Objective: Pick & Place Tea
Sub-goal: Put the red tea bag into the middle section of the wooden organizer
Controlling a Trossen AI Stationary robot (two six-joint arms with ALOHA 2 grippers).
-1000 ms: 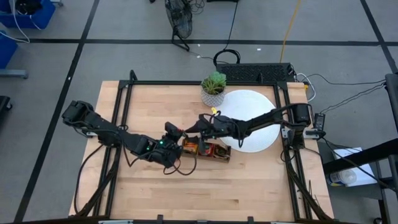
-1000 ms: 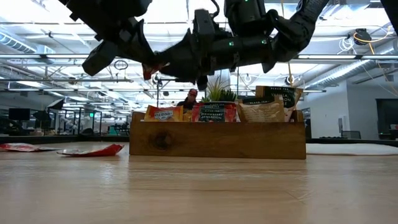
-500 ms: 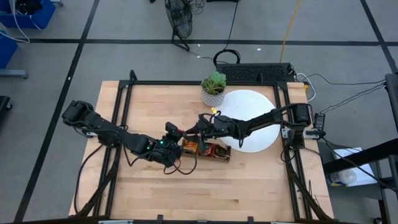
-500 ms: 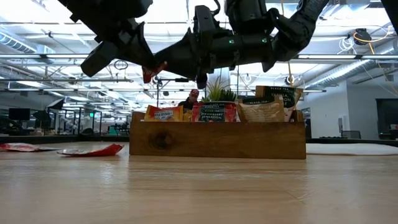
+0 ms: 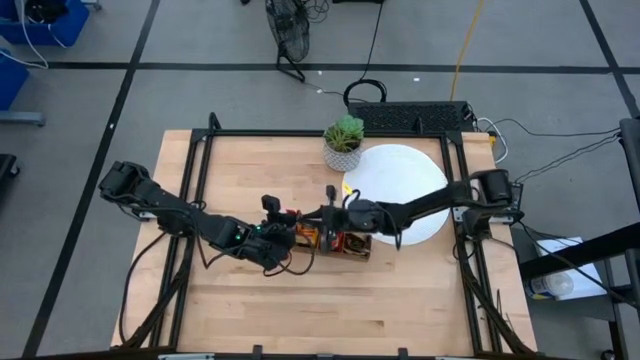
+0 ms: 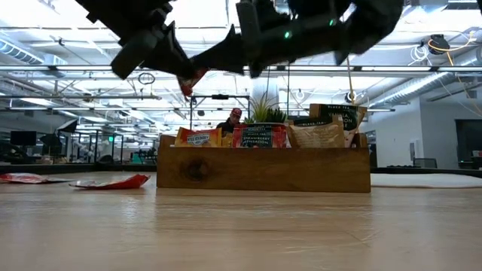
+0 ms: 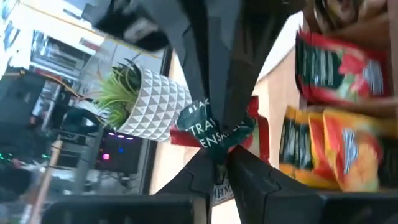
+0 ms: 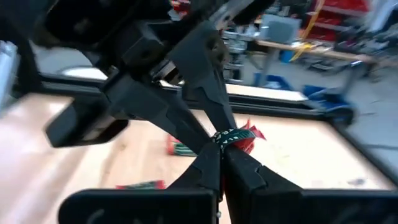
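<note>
Since a second ago, the right gripper (image 5: 300, 214) is closing its spread fingers and rising a little and tilting over the wooden tray (image 5: 345, 245), so that it is now meeting the left gripper (image 5: 288, 215) tip to tip above the middle of the table (image 5: 240, 160). Both are pinching the same red tea sachet (image 7: 214, 127) with dark green print. In the left wrist view, the left fingers (image 7: 252, 180) are pressing on one edge of the crumpled sachet while the other arm's dark fingers are clamping it from the far side. In the right wrist view, the sachet (image 8: 236, 137) is sitting squeezed where the two pairs of fingertips are crossing. In the low view, the sachet (image 6: 190, 80) is hanging well above the tray (image 6: 263, 169), toward the tray's left end.

The tray is holding more sachets standing on edge: orange-yellow ones (image 6: 197, 137), red ones (image 6: 260, 135) and pale ones with dark print (image 6: 331, 120). Two red sachets (image 6: 105, 181) are lying flat on the table at nine o'clock of the tray in the low view. A potted plant (image 5: 344, 140) is standing at twelve o'clock of the tray, touching the rim of a white disc (image 5: 400, 185) at the tray's two o'clock.
</note>
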